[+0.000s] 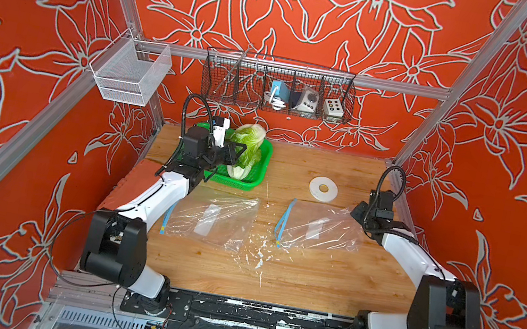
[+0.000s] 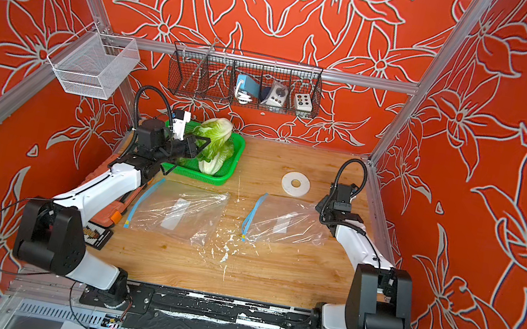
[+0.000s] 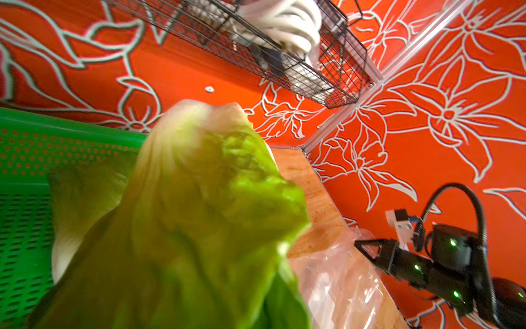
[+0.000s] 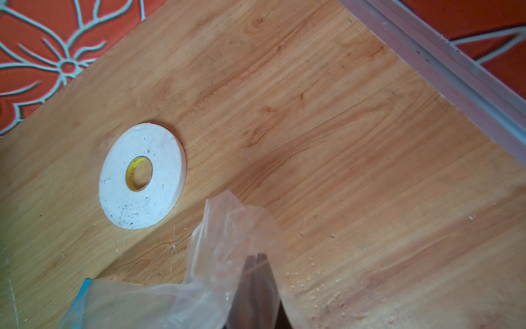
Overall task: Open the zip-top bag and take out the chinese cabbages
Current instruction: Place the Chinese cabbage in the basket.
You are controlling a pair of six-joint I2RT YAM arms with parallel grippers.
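Though hidden from top, right claw (image 4: 257,257) pinches bag (image 4: 216,245).

Nothing is legible from my seat. The tape roll (image 4: 165,171) carries red print on its yellow core (image 4: 131,172) — too small and curved for me to read. Well apart from the tape roll, toward the near left, a black card (image 2: 97,235) shows orange and white lettering — blurred. Above and behind the tape roll, the button box (image 2: 303,102) bears only dots.

Overhead stereo pair shares table (image 1: 290,276); wrist views close.
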